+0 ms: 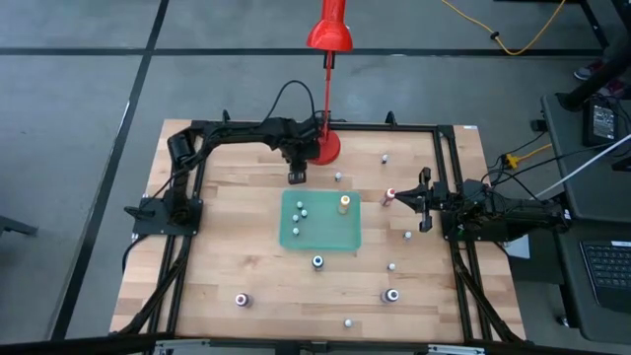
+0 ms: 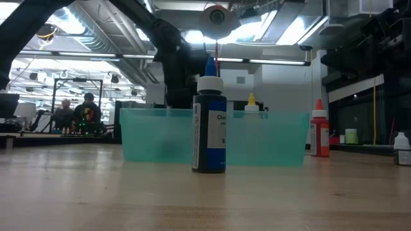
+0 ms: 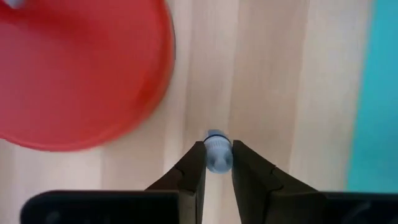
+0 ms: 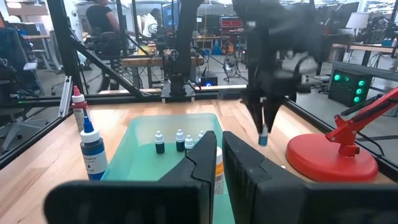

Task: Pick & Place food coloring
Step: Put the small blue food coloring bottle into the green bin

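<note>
My left gripper [image 1: 296,177] hangs just past the far edge of the green tray [image 1: 286,242], beside the red lamp's round base [image 1: 330,150], and is shut on a tiny pale-blue food coloring bottle [image 3: 217,152]. The right wrist view shows that bottle [image 4: 263,138] under the left fingers. Several small bottles [image 1: 299,210] stand in the tray, among them a yellow-capped one [image 1: 344,204]. More bottles stand scattered on the wood, such as a dark one [image 1: 317,261] and a red-capped one [image 1: 391,194]. My right gripper [image 1: 404,198] waits right of the tray, shut, touching nothing. My left gripper pinches the tiny bottle between its two fingertips [image 3: 198,163], coming from above and pointing down. The fingers are on the bottle's upper part [image 3: 217,160], and its blue lower end [image 4: 263,142] sticks out below them. Whether that end touches the table I cannot tell.
The red lamp stands on its base [image 3: 81,68] at the table's far middle, close to my left gripper. Loose bottles dot the near and right parts of the table [image 1: 391,295] [image 1: 240,299] [image 1: 407,235]. Black frame rails run along the table's sides.
</note>
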`<action>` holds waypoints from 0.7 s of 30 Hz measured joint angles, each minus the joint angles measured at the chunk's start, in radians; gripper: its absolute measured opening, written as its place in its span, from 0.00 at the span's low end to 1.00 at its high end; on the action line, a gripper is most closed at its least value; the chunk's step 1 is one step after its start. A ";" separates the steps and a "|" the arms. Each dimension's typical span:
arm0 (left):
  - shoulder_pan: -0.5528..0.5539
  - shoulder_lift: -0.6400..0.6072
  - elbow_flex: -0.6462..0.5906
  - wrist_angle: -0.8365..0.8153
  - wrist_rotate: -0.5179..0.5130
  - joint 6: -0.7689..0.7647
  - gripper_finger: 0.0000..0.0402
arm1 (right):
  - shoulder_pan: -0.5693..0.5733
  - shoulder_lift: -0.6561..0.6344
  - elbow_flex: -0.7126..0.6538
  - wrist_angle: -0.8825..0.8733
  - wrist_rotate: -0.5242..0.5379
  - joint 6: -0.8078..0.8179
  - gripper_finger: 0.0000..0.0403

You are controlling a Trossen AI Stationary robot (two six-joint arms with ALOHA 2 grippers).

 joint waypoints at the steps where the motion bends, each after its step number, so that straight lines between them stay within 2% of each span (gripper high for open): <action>1: -0.005 -0.013 0.011 -0.013 -0.002 -0.009 0.14 | 0.000 0.000 0.000 0.000 0.000 0.000 0.08; 9: -0.081 -0.168 0.087 -0.088 0.006 -0.098 0.14 | 0.000 0.000 0.000 0.000 0.000 0.000 0.08; 16: -0.233 -0.323 0.094 -0.142 0.010 -0.236 0.14 | 0.000 0.000 0.000 0.000 0.000 0.000 0.08; 21: -0.367 -0.354 0.094 -0.152 0.003 -0.383 0.14 | 0.000 0.000 0.000 0.000 0.000 0.000 0.08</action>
